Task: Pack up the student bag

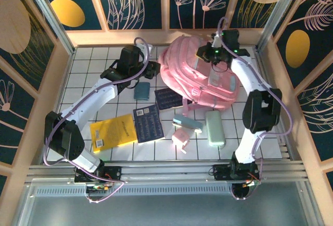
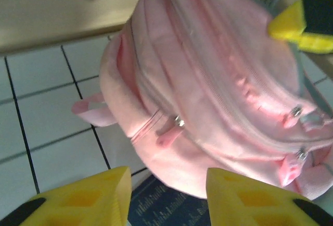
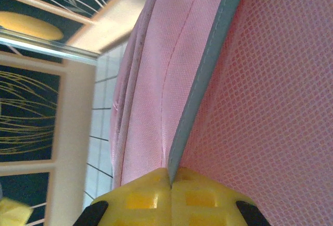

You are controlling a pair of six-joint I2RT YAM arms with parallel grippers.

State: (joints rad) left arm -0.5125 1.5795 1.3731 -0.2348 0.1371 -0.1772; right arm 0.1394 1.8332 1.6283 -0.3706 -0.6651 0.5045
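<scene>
The student bag [image 1: 200, 72], a big pink backpack, lies at the back middle of the tiled table. My left gripper [image 1: 153, 70] hovers at its left side. In the left wrist view that gripper [image 2: 167, 176] is open with nothing between its yellow fingers. The bag [image 2: 218, 80] lies just beyond them, with a pink zipper pull [image 2: 169, 132] on its near side. My right gripper [image 1: 213, 54] sits on the bag's top. In the right wrist view it [image 3: 170, 173] is shut on the grey-blue trim [image 3: 203, 75] that runs between plain pink fabric [image 3: 151, 80] and pink mesh.
In front of the bag lie a yellow book [image 1: 113, 131], a dark blue book [image 1: 148, 123], a dark notebook [image 1: 169, 98], a small teal case [image 1: 141, 90], a mint green case [image 1: 214, 128] and a small pink box [image 1: 182, 136]. Wooden walls close in the back and sides.
</scene>
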